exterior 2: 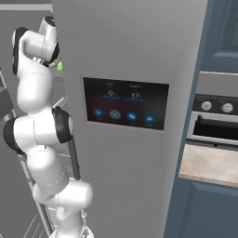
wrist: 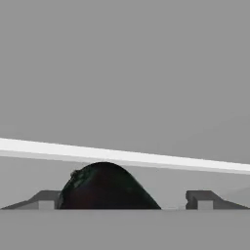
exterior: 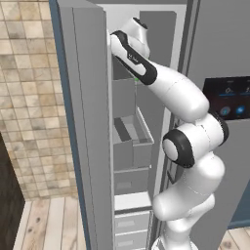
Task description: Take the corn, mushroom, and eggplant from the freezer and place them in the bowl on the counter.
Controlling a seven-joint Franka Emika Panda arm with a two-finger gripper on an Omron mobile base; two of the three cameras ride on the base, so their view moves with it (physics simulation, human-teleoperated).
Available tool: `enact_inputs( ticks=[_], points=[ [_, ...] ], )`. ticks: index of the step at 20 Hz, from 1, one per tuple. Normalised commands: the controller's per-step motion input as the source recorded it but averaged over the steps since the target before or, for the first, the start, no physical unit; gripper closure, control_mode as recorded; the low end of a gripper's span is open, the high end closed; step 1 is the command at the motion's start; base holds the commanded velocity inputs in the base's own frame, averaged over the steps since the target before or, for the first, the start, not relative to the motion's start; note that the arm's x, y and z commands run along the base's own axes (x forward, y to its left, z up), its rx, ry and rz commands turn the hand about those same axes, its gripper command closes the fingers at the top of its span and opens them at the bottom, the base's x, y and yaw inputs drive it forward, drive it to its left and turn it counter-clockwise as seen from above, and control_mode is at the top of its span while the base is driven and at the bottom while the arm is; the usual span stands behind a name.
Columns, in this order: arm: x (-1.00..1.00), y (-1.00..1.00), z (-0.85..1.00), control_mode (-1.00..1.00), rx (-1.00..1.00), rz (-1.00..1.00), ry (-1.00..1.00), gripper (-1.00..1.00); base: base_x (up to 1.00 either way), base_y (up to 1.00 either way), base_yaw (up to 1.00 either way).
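Two-finger dark gripper [wrist: 124, 200] reaching into tall grey freezer [exterior: 129, 122], jaws wide, straddling small blackish-green eggplant [wrist: 105, 188] at lower frame centre, positioned for grasping.

Eggplant [wrist: 103, 188] base cut off between claw [wrist: 124, 200] fingertips

We see the freezer [exterior: 90, 122] as smooth matt grey, like brushed metal or painted plastic, with matt grey inner bins [exterior: 131, 141]. The eggplant [wrist: 105, 188] looks very dark and slightly glossy, smooth-skinned. The arm [exterior: 180, 93] is glossy white plastic with dark matt joints. The wall tiles [exterior: 29, 97] look tan and mottled, the floor [exterior: 49, 224] pale wood planks, the bench [exterior 2: 209, 165] beige marbled stone.
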Motion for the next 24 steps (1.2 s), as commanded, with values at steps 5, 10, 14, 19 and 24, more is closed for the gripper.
enact_inputs(
  ticks=[5,10,14,19,24],
  points=[
    [0.15,0.00,0.00,-1.00,-0.18,0.14,0.21,-1.00,0.00,0.00,0.00],
    [0.05,-0.10,-0.08,-1.00,-0.17,0.17,0.08,-1.00,0.00,0.00,0.00],
    [0.09,-0.03,-0.46,-1.00,-0.12,0.22,0.00,-1.00,0.00,0.00,0.00],
    [0.21,0.00,-0.88,-1.00,-0.08,0.31,-0.05,-1.00,0.00,0.00,0.00],
    [0.23,0.00,-0.79,-1.00,0.00,0.38,-0.22,1.00,0.00,0.00,0.00]
  ],
)
